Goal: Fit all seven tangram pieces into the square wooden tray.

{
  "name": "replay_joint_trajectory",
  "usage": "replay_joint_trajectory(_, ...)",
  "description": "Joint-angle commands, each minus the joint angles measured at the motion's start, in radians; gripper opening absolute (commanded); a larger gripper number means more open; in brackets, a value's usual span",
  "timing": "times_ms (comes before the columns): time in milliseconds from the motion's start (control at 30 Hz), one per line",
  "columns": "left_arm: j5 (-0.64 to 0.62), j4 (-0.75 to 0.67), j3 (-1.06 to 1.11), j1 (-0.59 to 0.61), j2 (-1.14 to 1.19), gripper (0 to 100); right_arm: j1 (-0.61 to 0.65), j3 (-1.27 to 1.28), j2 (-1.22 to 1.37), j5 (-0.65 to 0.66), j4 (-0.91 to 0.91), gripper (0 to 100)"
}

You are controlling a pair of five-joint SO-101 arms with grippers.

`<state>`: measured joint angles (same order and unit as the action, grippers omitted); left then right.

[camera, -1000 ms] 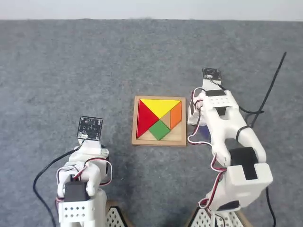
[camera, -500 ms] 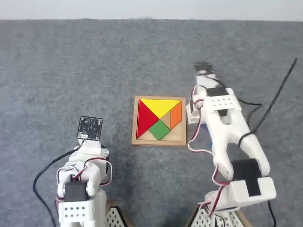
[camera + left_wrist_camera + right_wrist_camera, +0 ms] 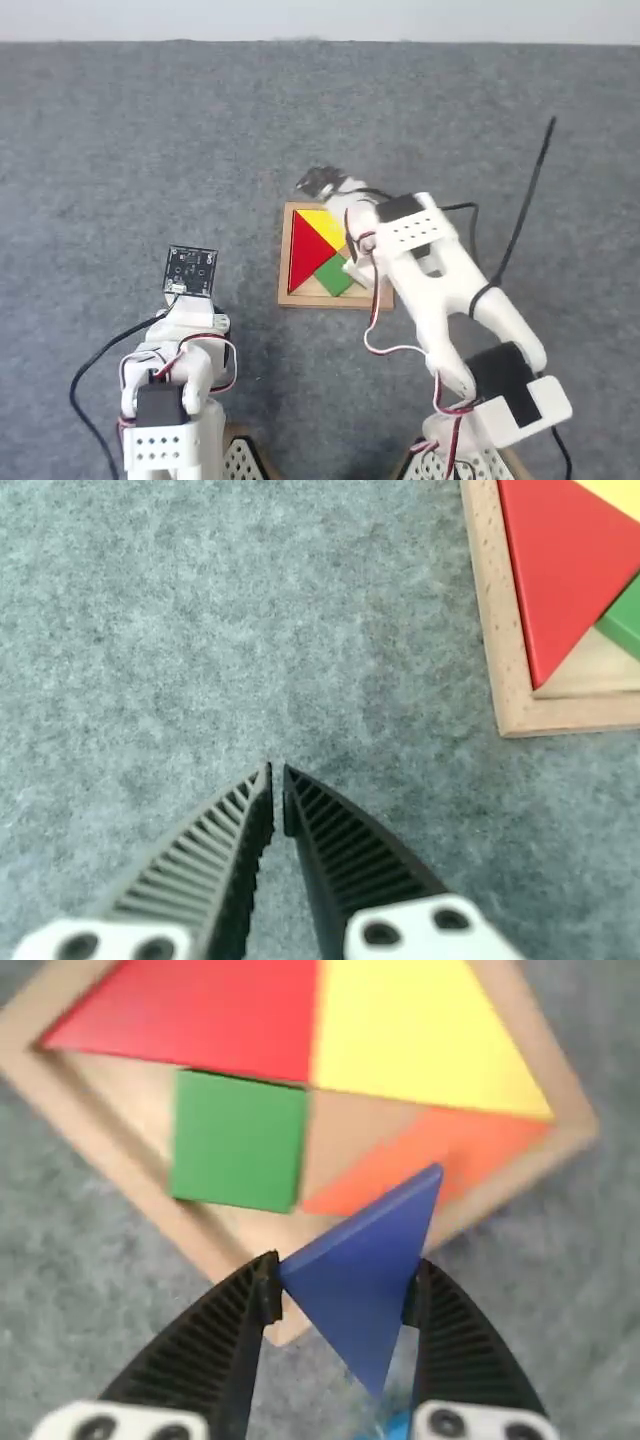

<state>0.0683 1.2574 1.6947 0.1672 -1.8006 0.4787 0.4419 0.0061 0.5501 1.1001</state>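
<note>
Resting low over the grey carpet, the left gripper has its ribbed black fingers pressed together on nothing, with the tray's corner just beside it. The right gripper pinches a blue triangle by its edges, held above the tray's near rim. A second ago the right arm stood beside the tray's right edge; it has swung over the tray, while the left arm has kept still. The tray is pale wood, square and shallow, holding a smooth red triangle, a yellow triangle, a green square and an orange piece.
</note>
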Motion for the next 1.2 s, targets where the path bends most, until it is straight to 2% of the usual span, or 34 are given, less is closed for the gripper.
replay_joint_trajectory(0, 0.002, 0.003, -0.01, -0.005, -0.017, 2, 0.015, -0.023, -0.058, 0.091, 0.01, 13.2)
replay_joint_trajectory(133, 0.002, 0.003, -0.01, -0.005, -0.017, 2, 0.041, -0.021, -0.058, 0.187, 0.008, 13.2)
replay_joint_trajectory(367, 0.002, 0.003, -0.01, -0.005, -0.017, 2, 0.048, -0.021, -0.058, 0.485, 0.01, 13.2)
replay_joint_trajectory(567, 0.002, 0.003, -0.01, -0.005, -0.017, 2, 0.048, -0.021, -0.056, 0.612, 0.012, 13.2)
replay_joint_trajectory(1000, 0.002, 0.003, -0.01, -0.005, -0.017, 2, 0.044, 0.068, -0.056, 1.011, 0.012, 13.6)
replay_joint_trajectory(1167, 0.002, 0.003, -0.01, -0.005, -0.017, 2, 0.044, 0.101, -0.056, 1.073, 0.012, 13.3)
